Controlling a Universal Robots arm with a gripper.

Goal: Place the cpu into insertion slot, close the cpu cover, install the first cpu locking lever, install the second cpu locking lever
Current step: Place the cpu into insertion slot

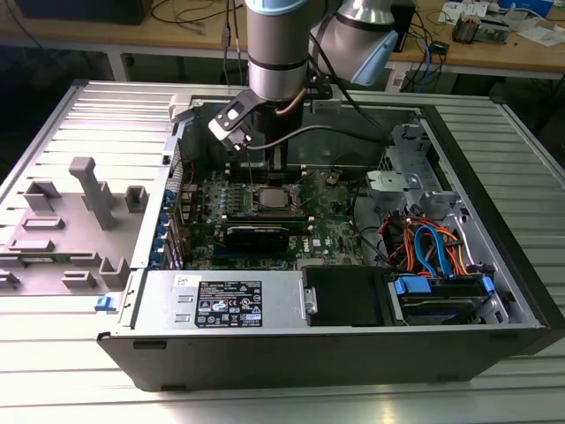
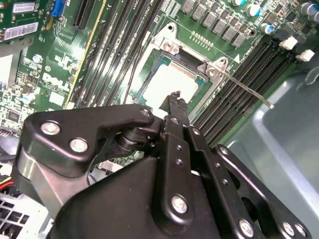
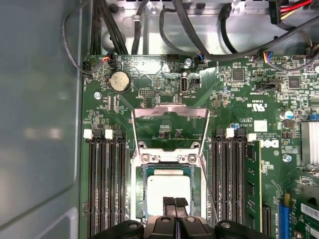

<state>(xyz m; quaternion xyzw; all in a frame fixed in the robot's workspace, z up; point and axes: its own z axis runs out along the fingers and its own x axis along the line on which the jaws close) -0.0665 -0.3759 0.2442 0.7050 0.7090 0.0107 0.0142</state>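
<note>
From here I see my gripper (image 3: 175, 202), fingers pinched shut on nothing, tips just over the chip (image 3: 168, 189) already seated in its socket (image 3: 145, 174), with the cover (image 3: 169, 111) beyond them raised and a lever (image 2: 247, 91) unlatched.

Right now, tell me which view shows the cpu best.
The first wrist view: it looks straight down on the cpu, most of its silver top showing, the hand covering one edge. The second wrist view shows it at a slant, partly behind the hand; the exterior view, as a small square.
</note>
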